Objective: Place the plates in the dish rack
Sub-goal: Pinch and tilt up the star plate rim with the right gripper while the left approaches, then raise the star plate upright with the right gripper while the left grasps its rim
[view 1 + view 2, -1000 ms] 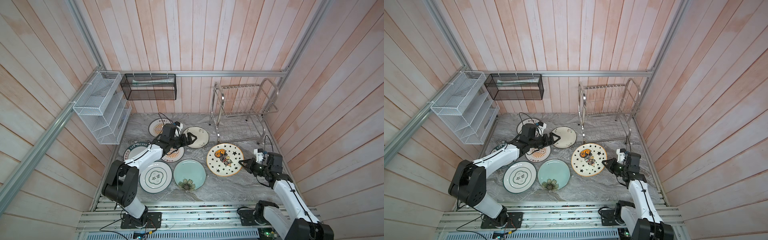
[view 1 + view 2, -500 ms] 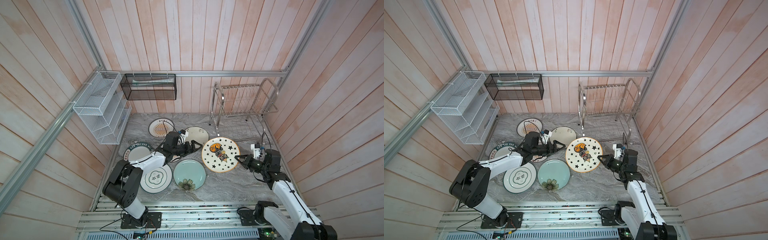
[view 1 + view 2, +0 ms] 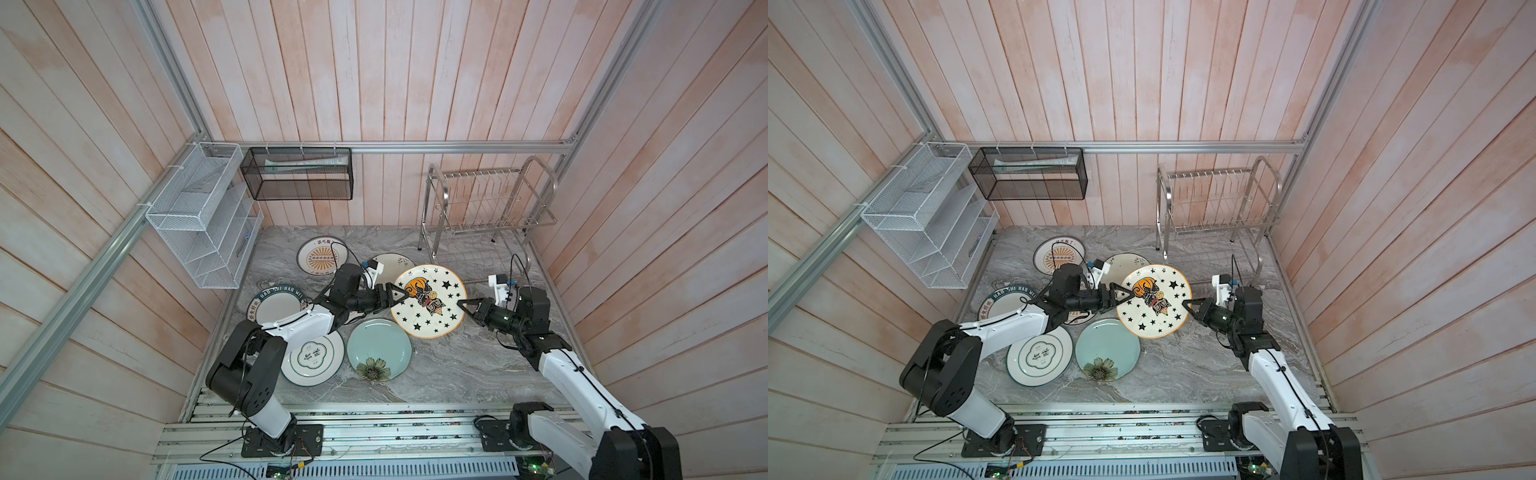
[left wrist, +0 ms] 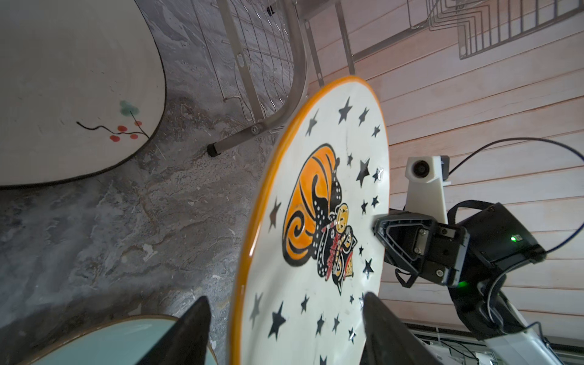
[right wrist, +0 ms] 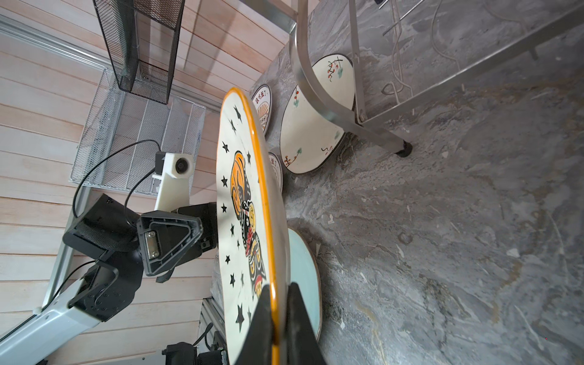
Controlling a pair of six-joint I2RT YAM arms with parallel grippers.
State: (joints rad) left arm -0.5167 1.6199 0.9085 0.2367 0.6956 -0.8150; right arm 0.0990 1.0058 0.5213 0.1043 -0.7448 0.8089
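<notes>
Right wrist view: star plate (image 5: 249,221), tilted clear of counter (image 5: 442,221), rim pinched in right claw (image 5: 279,287); left claw (image 4: 284,298) spread astride opposite rim, not gripping; dish rack (image 3: 490,203) stands behind plate, nearer right arm.

My right gripper (image 3: 461,302) is pinched tight on the plate (image 3: 436,322) rim, with the arm stretched low from the base toward the middle. My left gripper (image 3: 401,296) reaches in from the opposite side, forearm near level. Its jaws are apart, one finger (image 4: 189,335) on each side of the facing rim.
</notes>
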